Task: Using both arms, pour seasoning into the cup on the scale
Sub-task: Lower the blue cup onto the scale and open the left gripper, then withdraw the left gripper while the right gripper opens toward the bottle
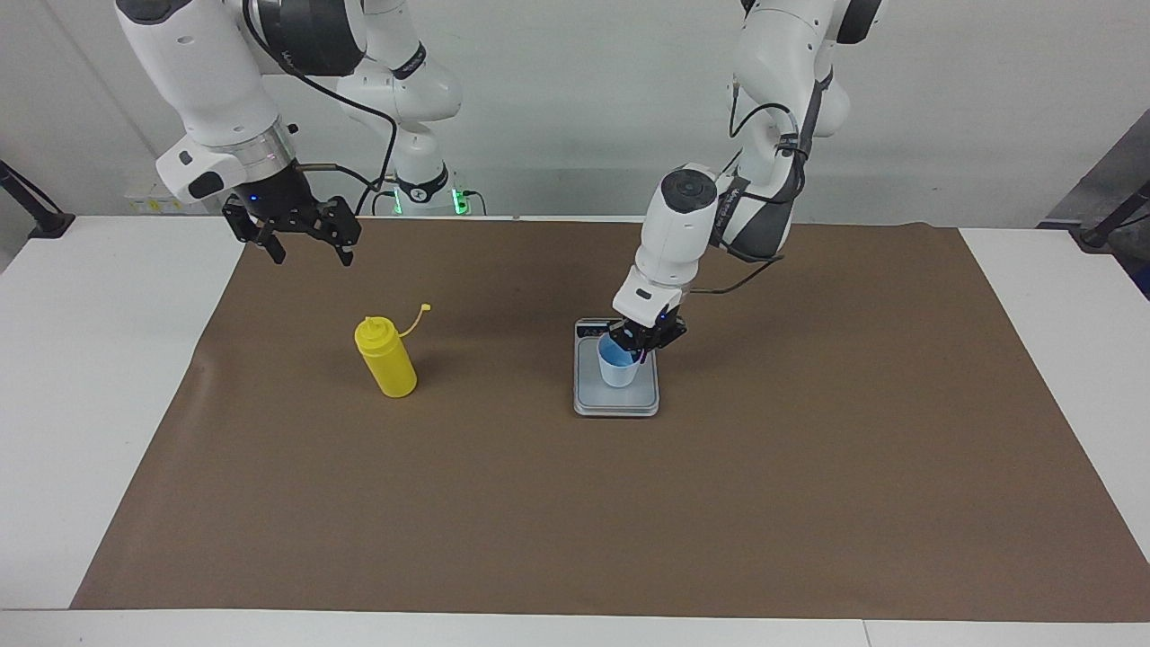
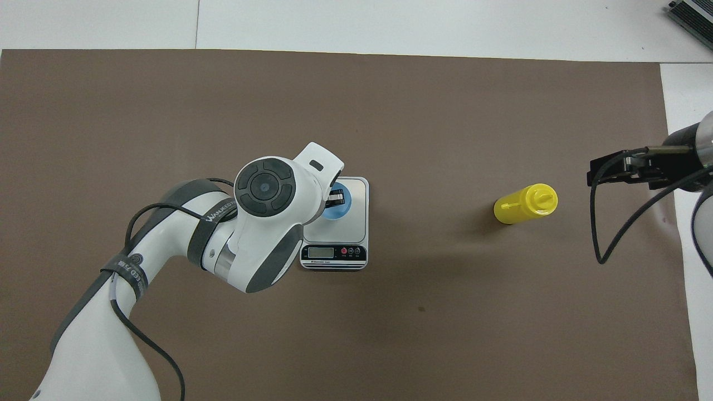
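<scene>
Left gripper (image 1: 640,344) grips cup (image 1: 618,367) rim on scale (image 1: 616,403).

You get bright, even overhead light, sharp focus, and only soft faint shadows beside the yellow plastic squeeze bottle (image 1: 386,358).

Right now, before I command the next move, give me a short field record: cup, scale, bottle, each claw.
cup: small pale-blue plastic cup, upright on the scale plate
scale: flat silver-grey kitchen scale, display end nearest the robots
bottle: bright yellow squeeze bottle, upright on the brown mat, cap off its nozzle, toward the right arm's end
left claw: at the cup's rim
right claw: open, raised, holding nothing
</scene>
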You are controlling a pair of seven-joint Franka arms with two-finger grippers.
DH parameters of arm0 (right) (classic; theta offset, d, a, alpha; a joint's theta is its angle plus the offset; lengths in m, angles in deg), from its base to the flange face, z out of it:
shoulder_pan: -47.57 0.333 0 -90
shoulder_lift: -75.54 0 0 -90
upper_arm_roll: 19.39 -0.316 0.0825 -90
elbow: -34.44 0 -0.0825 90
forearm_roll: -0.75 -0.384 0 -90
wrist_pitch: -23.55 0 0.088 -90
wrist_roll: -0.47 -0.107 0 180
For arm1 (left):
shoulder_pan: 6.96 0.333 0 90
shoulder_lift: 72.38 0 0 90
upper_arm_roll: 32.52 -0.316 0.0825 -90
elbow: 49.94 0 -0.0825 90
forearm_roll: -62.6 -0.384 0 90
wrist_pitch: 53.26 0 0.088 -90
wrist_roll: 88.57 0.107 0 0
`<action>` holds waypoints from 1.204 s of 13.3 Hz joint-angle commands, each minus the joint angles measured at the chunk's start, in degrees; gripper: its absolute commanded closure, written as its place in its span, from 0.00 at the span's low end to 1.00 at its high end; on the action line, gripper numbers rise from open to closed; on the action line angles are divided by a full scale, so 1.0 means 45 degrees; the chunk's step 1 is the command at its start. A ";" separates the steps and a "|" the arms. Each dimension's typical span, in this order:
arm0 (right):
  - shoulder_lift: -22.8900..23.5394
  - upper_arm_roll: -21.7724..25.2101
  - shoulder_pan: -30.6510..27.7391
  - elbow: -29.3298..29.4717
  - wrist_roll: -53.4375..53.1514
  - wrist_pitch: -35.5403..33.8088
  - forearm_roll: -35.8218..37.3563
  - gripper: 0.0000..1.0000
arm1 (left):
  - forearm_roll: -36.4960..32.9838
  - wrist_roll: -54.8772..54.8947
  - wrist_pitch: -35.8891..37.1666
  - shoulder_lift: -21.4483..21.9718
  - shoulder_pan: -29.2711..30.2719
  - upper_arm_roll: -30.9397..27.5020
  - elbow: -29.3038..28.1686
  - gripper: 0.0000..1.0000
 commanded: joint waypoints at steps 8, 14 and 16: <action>-0.0128 -0.0057 -0.0405 -0.0108 0.0339 -0.0139 -0.0252 0.00 | -0.0814 -0.0090 0.1694 0.0456 0.0376 -0.0350 0.1035 0.00; -0.0108 -0.0155 -0.0385 -0.0146 0.0301 0.0389 -0.0272 0.00 | -0.0915 0.2366 0.3905 0.2097 0.2289 -0.0331 0.1292 0.00; -0.0011 -0.0136 -0.0482 -0.0049 -0.0436 0.0796 -0.0407 0.00 | -0.0779 0.3809 0.4705 0.2741 0.3128 -0.0311 0.1234 0.00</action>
